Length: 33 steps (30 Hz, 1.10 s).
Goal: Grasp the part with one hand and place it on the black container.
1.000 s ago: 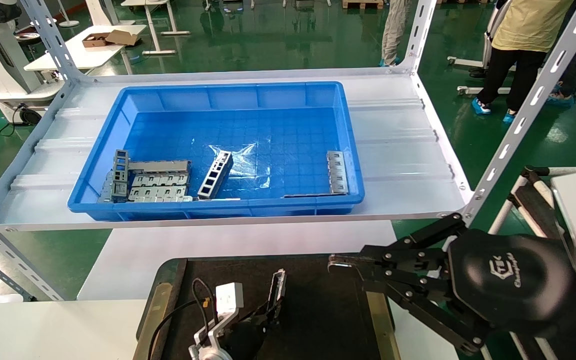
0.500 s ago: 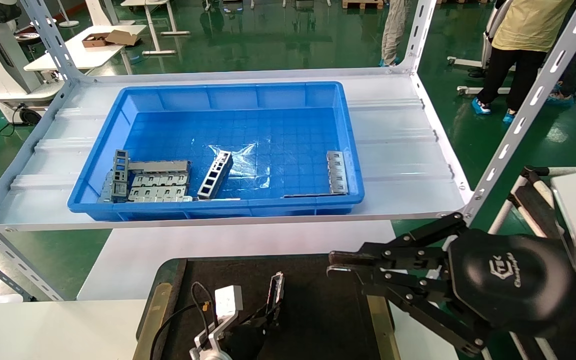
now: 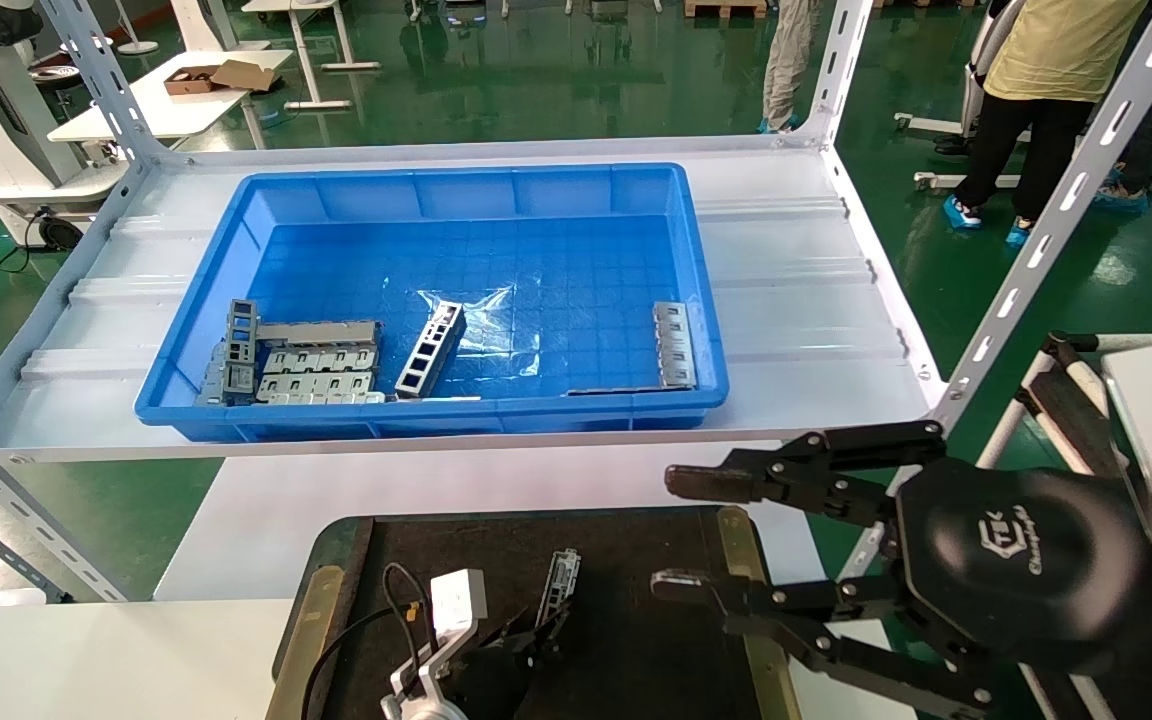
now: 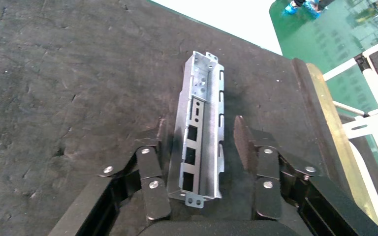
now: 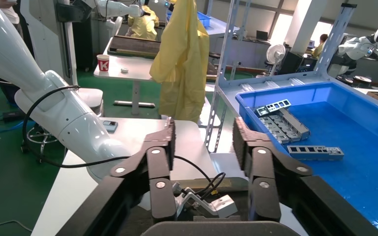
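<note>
From the head view we see our left gripper point(image 3: 536, 640) low at the picture's bottom edge, mostly cut off, with its black fingers spread on either side of the long narrow grey metal channel part point(image 3: 561, 577). That one part lies flat on the big flat black tray with brass strips along its sides point(image 3: 636, 610). Our right gripper point(image 3: 701, 530) hangs over the tray's right edge with its two black fingers wide apart and nothing between them. Behind, the deep blue plastic bin point(image 3: 456, 190) sits on the white shelf point(image 3: 806, 300) and holds a ladder-like grey strip with square holes point(image 3: 431, 349), a heap of flat grey plates point(image 3: 316, 365) we cannot count, and one more grey piece point(image 3: 675, 343) by its right wall. In the left wrist view the part point(image 4: 200, 130) rests on the black tray point(image 4: 69, 73) between our open fingers point(image 4: 153, 169); we cannot tell if they touch it. In the right wrist view our two black fingers point(image 5: 158, 162) stand apart and empty, and the blue bin point(image 5: 354, 132) is cut off at the edge.
</note>
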Motion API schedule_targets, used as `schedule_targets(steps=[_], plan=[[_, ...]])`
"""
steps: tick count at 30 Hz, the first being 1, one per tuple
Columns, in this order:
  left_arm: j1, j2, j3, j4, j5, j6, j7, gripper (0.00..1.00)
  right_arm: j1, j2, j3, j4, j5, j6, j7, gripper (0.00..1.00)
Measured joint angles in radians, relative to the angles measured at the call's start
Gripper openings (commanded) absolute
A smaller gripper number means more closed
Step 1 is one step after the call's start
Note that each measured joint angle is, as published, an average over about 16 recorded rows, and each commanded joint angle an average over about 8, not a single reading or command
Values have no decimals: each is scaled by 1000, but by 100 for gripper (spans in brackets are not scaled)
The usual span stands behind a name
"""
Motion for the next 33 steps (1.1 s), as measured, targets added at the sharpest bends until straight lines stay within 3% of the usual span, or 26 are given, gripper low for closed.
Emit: schedule_targets(steps=[16, 25, 33], plan=[[15, -58, -17, -105, 48, 26, 21, 100, 0, 0, -1, 0, 1, 0, 0, 100], [45, -172, -46, -216, 108, 123, 51, 100, 0, 1, -1, 0, 1, 1, -1, 100], [71, -305, -98, -297, 122, 301, 64, 100, 0, 1, -2, 0, 1, 1, -1, 100]])
